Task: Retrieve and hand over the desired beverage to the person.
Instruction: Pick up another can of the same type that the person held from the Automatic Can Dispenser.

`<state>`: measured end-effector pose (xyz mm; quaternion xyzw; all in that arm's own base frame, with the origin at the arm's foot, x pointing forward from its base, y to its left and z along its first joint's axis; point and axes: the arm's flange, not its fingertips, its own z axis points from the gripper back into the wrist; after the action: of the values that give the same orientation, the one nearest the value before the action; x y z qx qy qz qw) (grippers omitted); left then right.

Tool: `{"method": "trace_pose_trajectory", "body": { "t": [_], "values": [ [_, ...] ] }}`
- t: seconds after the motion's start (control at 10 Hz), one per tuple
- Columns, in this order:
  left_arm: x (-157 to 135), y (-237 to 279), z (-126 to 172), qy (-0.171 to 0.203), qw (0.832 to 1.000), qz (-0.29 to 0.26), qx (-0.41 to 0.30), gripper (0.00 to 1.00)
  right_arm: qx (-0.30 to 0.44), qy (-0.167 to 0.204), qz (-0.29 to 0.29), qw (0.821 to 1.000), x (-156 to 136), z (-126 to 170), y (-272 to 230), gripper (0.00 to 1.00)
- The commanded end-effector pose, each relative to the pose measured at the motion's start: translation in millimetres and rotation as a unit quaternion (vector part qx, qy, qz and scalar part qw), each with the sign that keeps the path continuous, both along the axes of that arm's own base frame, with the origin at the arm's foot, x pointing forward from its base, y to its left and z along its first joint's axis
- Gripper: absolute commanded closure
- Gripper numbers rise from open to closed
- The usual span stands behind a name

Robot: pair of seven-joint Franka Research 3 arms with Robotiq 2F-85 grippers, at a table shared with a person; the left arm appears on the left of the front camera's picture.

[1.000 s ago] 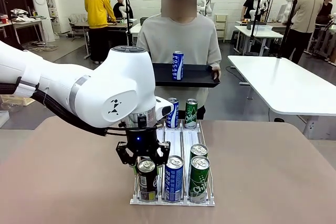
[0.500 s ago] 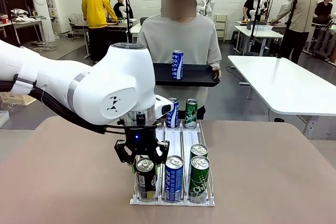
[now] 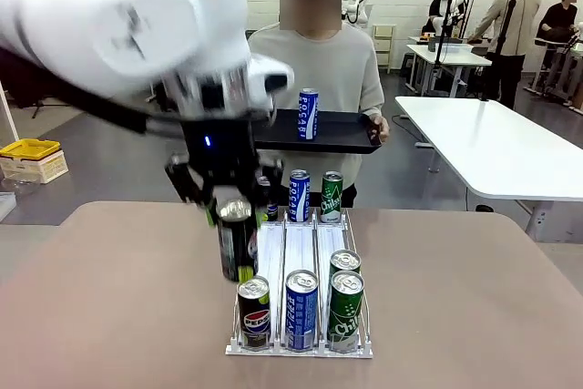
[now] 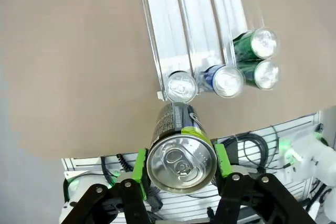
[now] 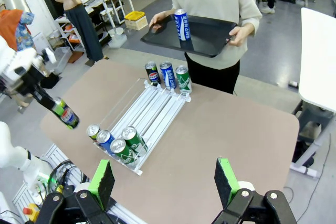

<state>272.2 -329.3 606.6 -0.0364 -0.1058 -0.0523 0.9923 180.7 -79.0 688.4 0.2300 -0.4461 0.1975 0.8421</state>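
A: What is the left arm doing?

B: It comes in high from the left. The left gripper (image 3: 235,216) points down, and its green pads are clamped on the top of a black can (image 3: 238,245). The can hangs in the air above the rack's (image 3: 301,252) left lane.

A: Can you read the can?

B: No, it is blurry. The arm is blurry too.

A: And the right gripper (image 5: 165,178)?

B: Its fingers (image 5: 102,183) are wide apart with nothing between them, high above the table (image 3: 455,298).

A: Where is the person (image 3: 314,61)?

B: Standing at the far side, holding a black tray (image 3: 342,132) with a blue can (image 3: 309,114) on it. The arm covers one end of the tray.
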Motion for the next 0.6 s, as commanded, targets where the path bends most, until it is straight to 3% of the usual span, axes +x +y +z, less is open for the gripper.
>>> {"method": "trace_pose_trajectory", "body": {
  "t": [0.0, 0.2, 0.5],
  "values": [
    [13, 6, 47, 0.004, 0.999, 0.011, -0.031, 0.62, 0.003, 0.001, 0.007, 1.0, 1, -2, 2, 0.0],
    [20, 5, 91, -0.006, 0.999, 0.033, -0.042, 0.62, 0.003, 0.001, 0.007, 1.0, 1, -2, 2, 0.0],
    [52, 3, 110, 0.023, 0.997, 0.056, -0.043, 0.62, 0.003, 0.001, 0.007, 1.0, 1, -2, 2, 0.0]
  ]
}}
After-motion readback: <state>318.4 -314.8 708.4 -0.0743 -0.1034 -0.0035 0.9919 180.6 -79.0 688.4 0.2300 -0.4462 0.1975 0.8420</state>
